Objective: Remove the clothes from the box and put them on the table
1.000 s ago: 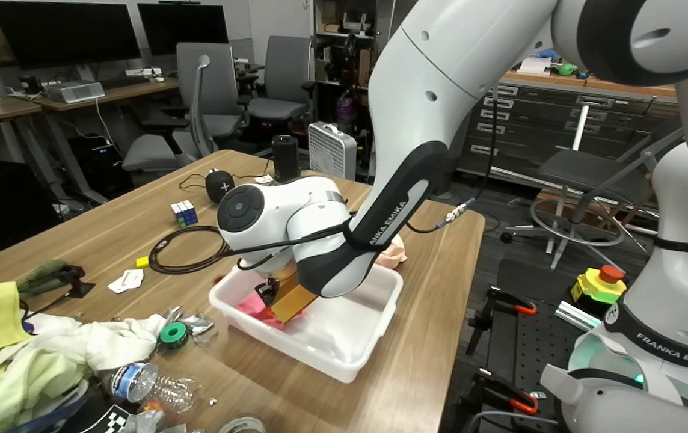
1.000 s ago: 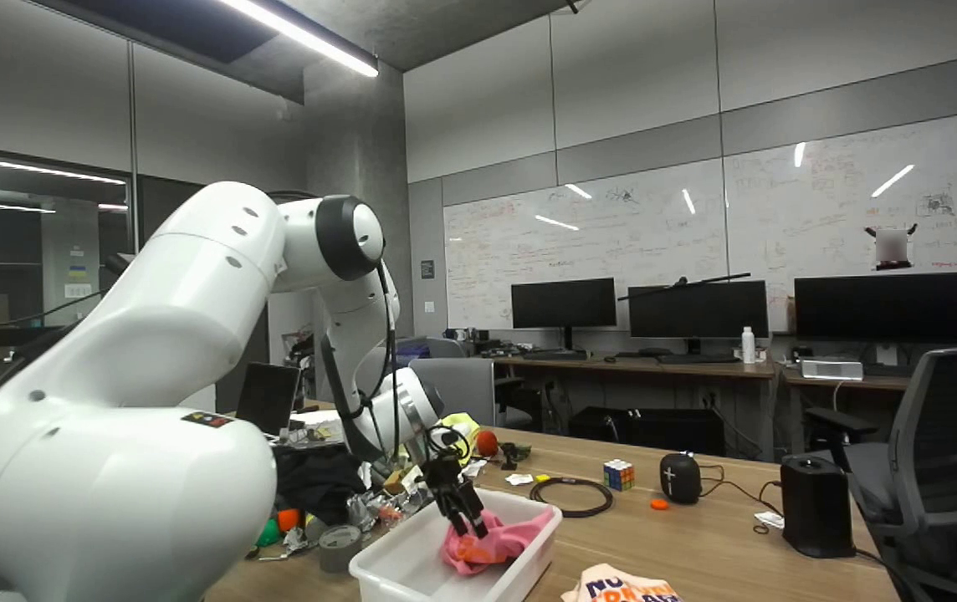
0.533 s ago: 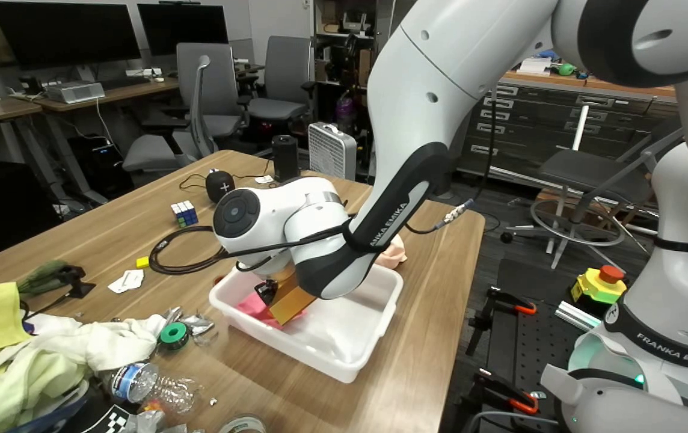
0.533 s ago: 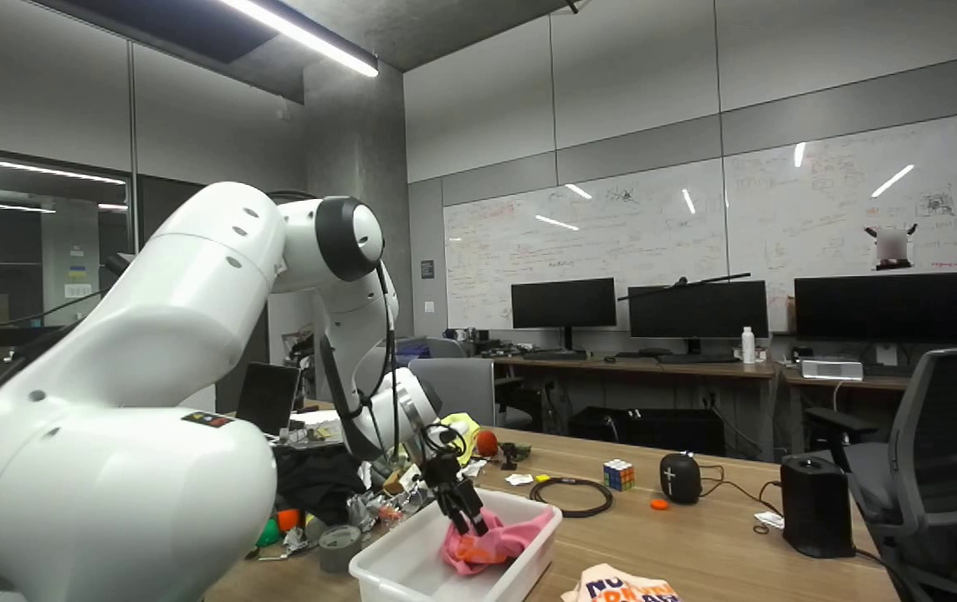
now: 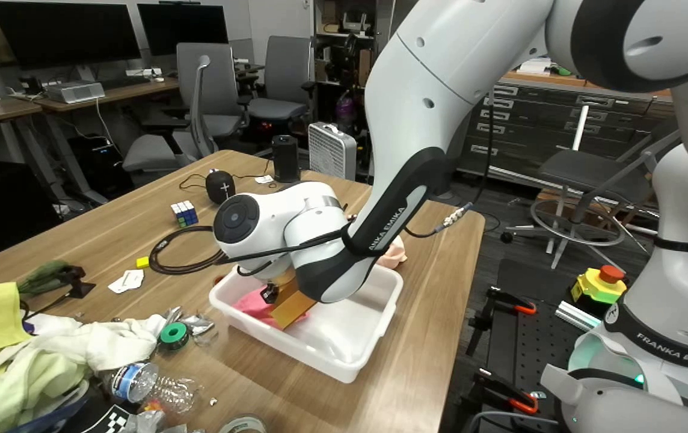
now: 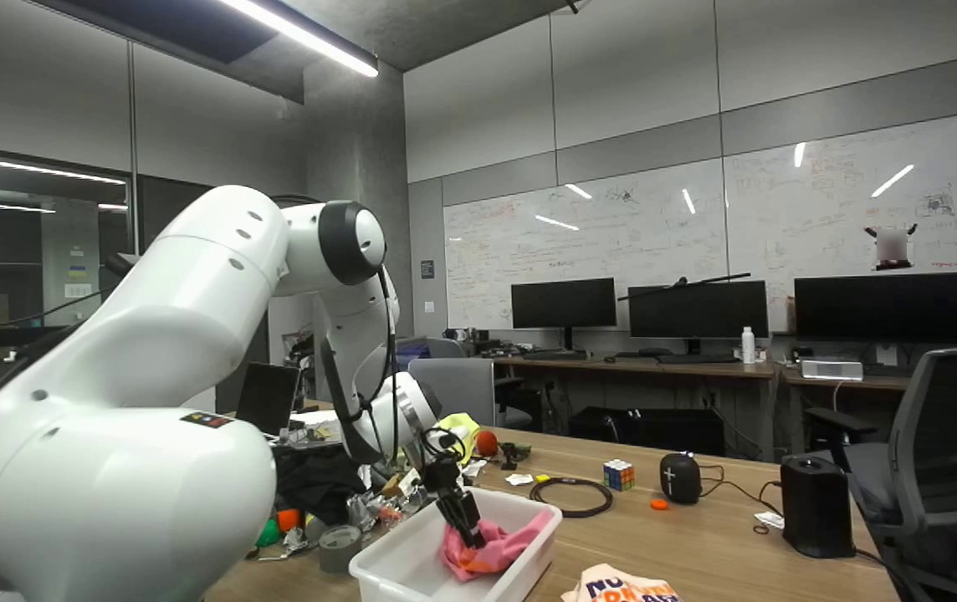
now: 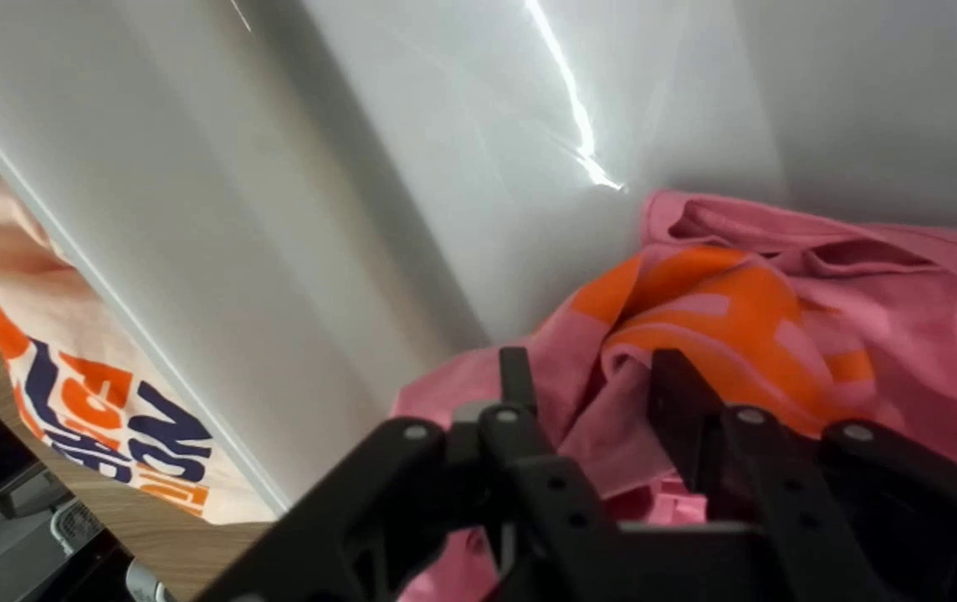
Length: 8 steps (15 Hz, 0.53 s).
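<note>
The gripper [image 7: 594, 380] has just sunk and narrowed over the pink cloth [image 6: 509, 550], still in the white box [image 5: 284, 344] near the edge of the tabletop [image 5: 422, 337] that faces the robot's base [image 5: 675, 282] — a lift-out looks next, though whether the half-closed jaws clasp the fold between them, I cannot tell. The base reads "FRANKA EMIKA"; beside the box, a peach cloth [image 6: 619, 585] bears navy letters — "NO", it seems.

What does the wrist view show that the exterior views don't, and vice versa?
Wrist view only: the open gap of the hand, with pink cloth in it.
Both exterior views only: puzzle cube, screens, white bottle.
All three: pink cloth, peach cloth, white box, table.
</note>
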Available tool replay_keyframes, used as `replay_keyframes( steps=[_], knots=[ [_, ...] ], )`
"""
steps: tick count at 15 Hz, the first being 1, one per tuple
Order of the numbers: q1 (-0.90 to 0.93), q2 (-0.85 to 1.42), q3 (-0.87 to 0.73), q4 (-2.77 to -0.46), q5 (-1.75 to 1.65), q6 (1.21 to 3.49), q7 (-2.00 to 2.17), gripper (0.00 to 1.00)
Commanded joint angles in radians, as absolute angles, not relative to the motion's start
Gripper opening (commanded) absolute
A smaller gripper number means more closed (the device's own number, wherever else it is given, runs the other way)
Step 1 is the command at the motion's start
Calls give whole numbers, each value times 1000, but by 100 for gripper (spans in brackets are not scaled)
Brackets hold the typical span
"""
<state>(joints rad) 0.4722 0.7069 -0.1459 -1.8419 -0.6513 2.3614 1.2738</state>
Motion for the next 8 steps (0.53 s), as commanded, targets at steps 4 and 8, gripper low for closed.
replay_keyframes(
  steps=[4,8],
  knots=[
    [447,716,-132,-1820,-665,2341,1284,0],
    [442,699,-131,-1827,-666,2337,1279,3]
  ],
)
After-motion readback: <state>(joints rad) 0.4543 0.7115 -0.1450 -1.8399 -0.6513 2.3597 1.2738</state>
